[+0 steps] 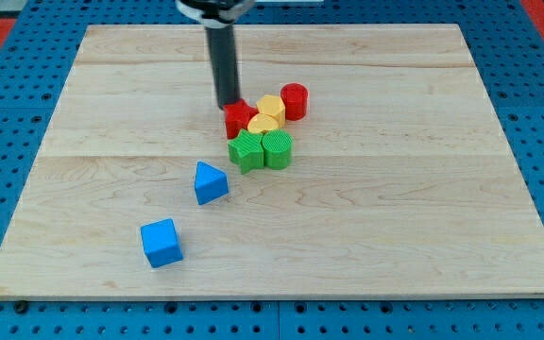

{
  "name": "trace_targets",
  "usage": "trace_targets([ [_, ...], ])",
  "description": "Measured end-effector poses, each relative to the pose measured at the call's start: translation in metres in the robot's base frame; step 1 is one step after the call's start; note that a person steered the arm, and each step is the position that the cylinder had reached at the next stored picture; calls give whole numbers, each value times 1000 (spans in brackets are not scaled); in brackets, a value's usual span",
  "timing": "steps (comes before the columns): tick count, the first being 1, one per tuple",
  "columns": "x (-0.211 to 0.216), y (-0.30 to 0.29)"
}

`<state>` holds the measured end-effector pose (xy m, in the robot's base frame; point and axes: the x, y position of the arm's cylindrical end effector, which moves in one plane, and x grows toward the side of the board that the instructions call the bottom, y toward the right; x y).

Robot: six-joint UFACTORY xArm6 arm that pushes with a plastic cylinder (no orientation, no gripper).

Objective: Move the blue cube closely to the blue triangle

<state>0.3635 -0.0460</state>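
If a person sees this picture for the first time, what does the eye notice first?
First, the tight cluster of red, yellow and green blocks near the board's middle, with my tip at its upper-left edge beside a red block. Then the blue triangle and blue cube, apart, toward the view's bottom left.

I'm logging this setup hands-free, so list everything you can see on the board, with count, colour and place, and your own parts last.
blue cube: one, blue, near the view's bottom left, standing alone.
blue triangle: one, blue, up and to the right of the cube, apart from it.
green blocks: two, green, side by side at the cluster's lower edge.
yellow blocks: two, yellow, mid-cluster.
red cylinder: one, red, at the cluster's upper right.
red block: one, red, shape unclear, at the cluster's left.
wooden board: one, pale wood, under everything.
my tip: one, dark rod, at the red block's upper edge, far from both blue blocks.
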Motion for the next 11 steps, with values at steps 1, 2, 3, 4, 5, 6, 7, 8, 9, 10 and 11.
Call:
trace_targets([
  [1,4,-50],
  [2,48,-80],
  [3,114,-94],
  [4,168,-119],
  [5,223,-130],
  [6,245,-89],
  [7,225,-85],
  [8,195,-85],
  [9,181,-77],
  [10,175,-48],
  [11,163,-35],
])
